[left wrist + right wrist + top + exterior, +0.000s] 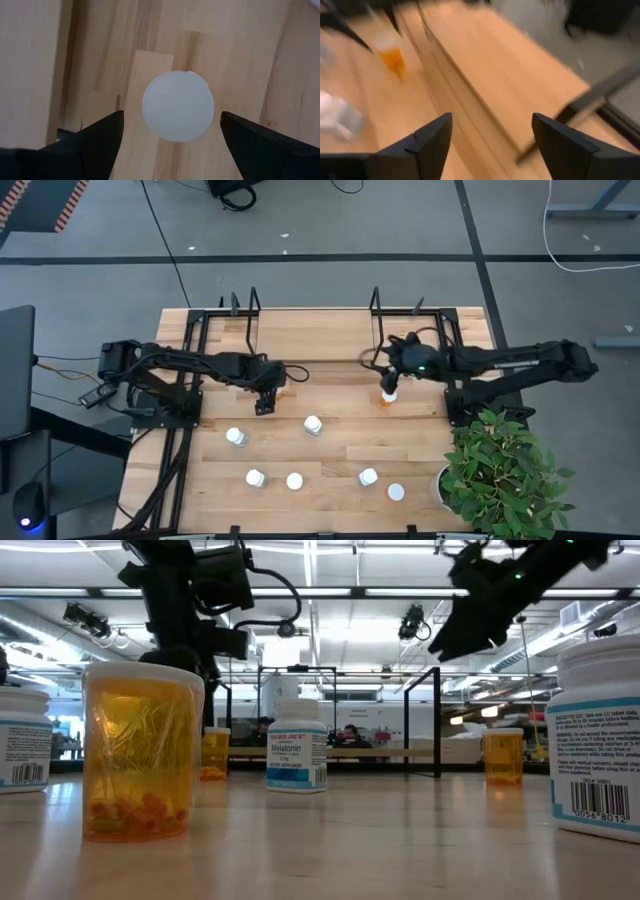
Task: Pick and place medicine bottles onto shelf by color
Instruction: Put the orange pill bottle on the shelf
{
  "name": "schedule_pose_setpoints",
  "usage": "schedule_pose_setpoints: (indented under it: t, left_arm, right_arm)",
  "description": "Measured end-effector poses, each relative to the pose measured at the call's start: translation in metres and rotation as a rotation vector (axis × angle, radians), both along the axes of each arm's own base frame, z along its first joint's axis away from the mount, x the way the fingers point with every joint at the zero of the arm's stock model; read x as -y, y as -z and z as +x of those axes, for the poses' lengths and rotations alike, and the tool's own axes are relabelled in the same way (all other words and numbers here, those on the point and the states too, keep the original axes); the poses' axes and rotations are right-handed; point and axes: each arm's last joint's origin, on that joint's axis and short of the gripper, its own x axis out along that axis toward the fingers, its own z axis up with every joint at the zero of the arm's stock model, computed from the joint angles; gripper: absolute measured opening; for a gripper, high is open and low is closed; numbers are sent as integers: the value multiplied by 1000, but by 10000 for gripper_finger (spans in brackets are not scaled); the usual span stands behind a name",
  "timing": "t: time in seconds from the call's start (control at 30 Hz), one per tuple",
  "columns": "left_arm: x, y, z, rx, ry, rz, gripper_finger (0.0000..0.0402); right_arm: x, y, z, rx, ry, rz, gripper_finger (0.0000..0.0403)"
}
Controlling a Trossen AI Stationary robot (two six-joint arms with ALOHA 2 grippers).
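So the left gripper point(265, 402) is hanging over the table just in front of the shelf point(315, 335), fingers spread wide with nothing in them. The left wrist view looks straight down on a white round cap point(178, 105) sitting between the two fingers, so it seems lined up to drop onto that bottle (can't tell the body colour from above, only the cap shows). From the overhead camera there's an orange bottle point(279, 393) right beside that gripper, near the shelf's front edge, so that may be the one.

The right gripper point(388, 383) is over by the right end of the shelf, directly above an orange bottle with a white cap point(388, 396) that stands upright on the table in front of the shelf. In its own wrist view the fingers stand apart with nothing between them, so I'd call it let go, not holding. My guess is it's sorting orange to one side.

The rest are spread on the near part of the table: white-capped bottles point(236, 437), one more central point(313, 425), and a row closer to the front point(294, 480). The low view shows a Melatonin bottle point(297, 758) and a clear orange vial with pills point(140, 753). A potted plant point(505, 470) sits on the right corner, worth steering clear of.
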Motion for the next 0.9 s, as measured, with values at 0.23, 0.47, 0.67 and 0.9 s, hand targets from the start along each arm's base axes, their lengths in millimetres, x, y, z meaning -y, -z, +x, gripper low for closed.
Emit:
schedule_pose_setpoints:
  t: [0.23, 0.47, 0.67, 0.9]
  left_arm:
    - [2, -6, -28, 137, -30, 6, 337]
    - [8, -21, -54, 293, -34, 2, 337]
    - [9, -36, -60, 435, -43, 7, 337]
    - [8, -64, -52, 722, 6, 63, 337]
  right_arm:
    - [2, -20, 32, -231, 39, 59, 319]
    - [9, -11, 39, -483, 97, 231, 320]
    - [8, 15, 33, -645, 112, 371, 320]
    - [-2, 15, 34, -593, 106, 416, 320]
